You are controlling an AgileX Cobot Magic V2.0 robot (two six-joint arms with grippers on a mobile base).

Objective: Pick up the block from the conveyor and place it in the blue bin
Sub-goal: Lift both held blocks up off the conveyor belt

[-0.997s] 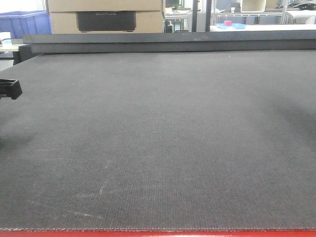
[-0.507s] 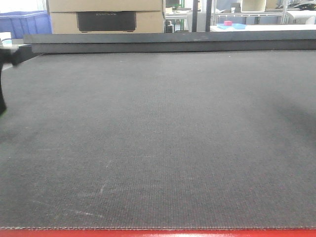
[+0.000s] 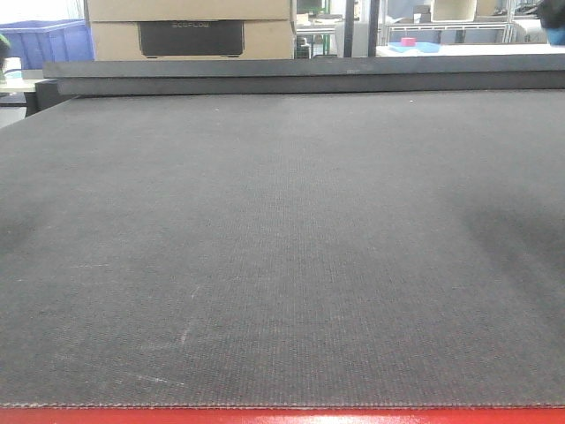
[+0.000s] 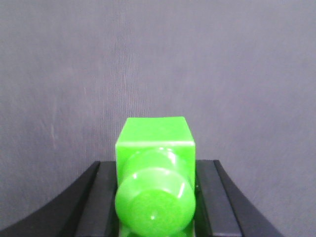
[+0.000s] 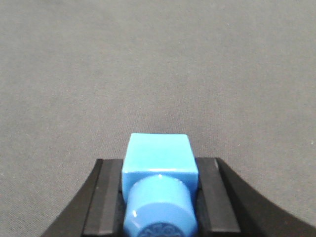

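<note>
**Both blocks gripped, bin off to the far left**

Green block (image 4: 154,148) clamped in left gripper (image 4: 156,177), black fingers (image 4: 101,197) tight on both flanks, no gap visible. Long axis in line with the gripper: round stud end toward the wrist camera, square end pointing out past the tips. Same on the other side: blue block (image 5: 159,168) pinched in right gripper (image 5: 159,197), same orientation, jaws closed just to block width. Only conveyor (image 3: 282,247) weave behind each block in the wrist views. Apparently lifted clear of it, height impossible to tell. No loose block anywhere on the belt in the front view, right down to the red edge (image 3: 282,417). Both grippers only partly visible, at the upper left and right edges, in that view.

Blue bin (image 3: 42,40) beyond the belt's far left corner, beside a cardboard box (image 3: 190,18), partly cut by the frame edge. Looks like the drop target. Well apart from the belt's middle and off to the robot's left, so left arm judged nearer. For the right arm, a long reach across.

Grab step done by the look of it; carry and release left to do. Next move calls for a swing left and away, square end over the bin's opening before the jaws part. Risk: release short of the rim, block back on the belt.
</note>
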